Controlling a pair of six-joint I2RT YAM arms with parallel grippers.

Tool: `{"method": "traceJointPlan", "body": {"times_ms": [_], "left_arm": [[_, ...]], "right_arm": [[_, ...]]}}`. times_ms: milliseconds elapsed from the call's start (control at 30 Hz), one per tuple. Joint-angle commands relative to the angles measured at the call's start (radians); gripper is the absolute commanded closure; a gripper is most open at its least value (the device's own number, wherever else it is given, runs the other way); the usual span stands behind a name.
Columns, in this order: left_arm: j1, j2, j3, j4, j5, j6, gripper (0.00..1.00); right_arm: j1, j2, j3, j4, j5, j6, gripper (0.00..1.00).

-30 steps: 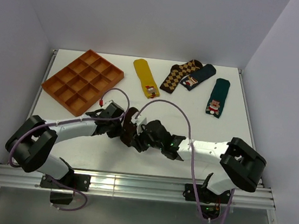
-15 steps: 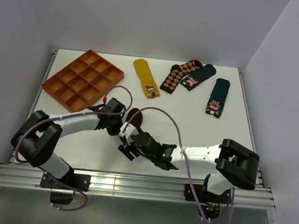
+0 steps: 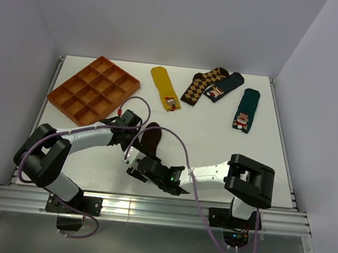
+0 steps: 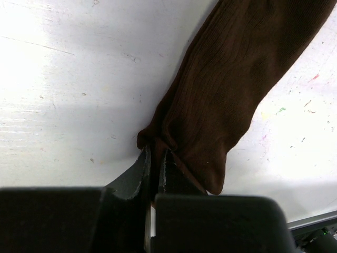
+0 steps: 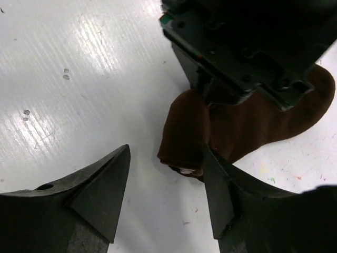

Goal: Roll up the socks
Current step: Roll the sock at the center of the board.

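Observation:
The dark brown sock point(image 3: 150, 136) lies on the white table between the two arms, its near end folded over with a bit of pale cream showing underneath point(image 5: 184, 169). My left gripper point(image 3: 134, 147) is shut on the folded near edge of the sock point(image 4: 231, 89), with its fingers point(image 4: 143, 166) pinching the fabric against the table. My right gripper point(image 3: 132, 161) is open and empty just in front of the sock's folded end point(image 5: 184, 129). Its right fingertip point(image 5: 213, 168) is next to the fabric. The left gripper's body point(image 5: 237, 47) fills the top of the right wrist view.
An orange compartment tray point(image 3: 93, 89) stands at the back left. A mustard yellow sock point(image 3: 164, 87), a brown-and-tan diamond sock point(image 3: 202, 84), a dark blue sock point(image 3: 224, 86) and a dark green sock point(image 3: 245, 110) lie along the back.
My right gripper has opened wider and drawn back to the near left. The left gripper has stayed shut on the sock, which now lies flatter.

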Motion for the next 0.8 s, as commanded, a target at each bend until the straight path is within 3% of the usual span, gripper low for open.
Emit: {"method": "traceJointPlan", "body": {"times_ms": [0,100,600,700,767], "left_arm": [[0.002,0.044,-0.007,-0.059,-0.014,0.036,1.0],[0.002,0.045,-0.006,-0.058,0.002,0.037,1.0],[0.002,0.047,0.007,-0.064,0.017,0.062,1.0],[0.002,0.044,0.005,-0.067,0.02,0.067,1.0],[0.004,0.034,0.005,-0.07,0.02,0.073,1.0]], "right_arm": [[0.031,0.022,0.05,0.0,0.073,-0.029,0.36],[0.05,0.055,0.068,-0.011,0.1,-0.034,0.41],[0.065,0.237,0.156,-0.119,0.274,-0.003,0.41],[0.059,0.249,0.157,-0.137,0.279,0.02,0.5],[0.054,0.253,0.157,-0.145,0.274,0.035,0.63]]}}
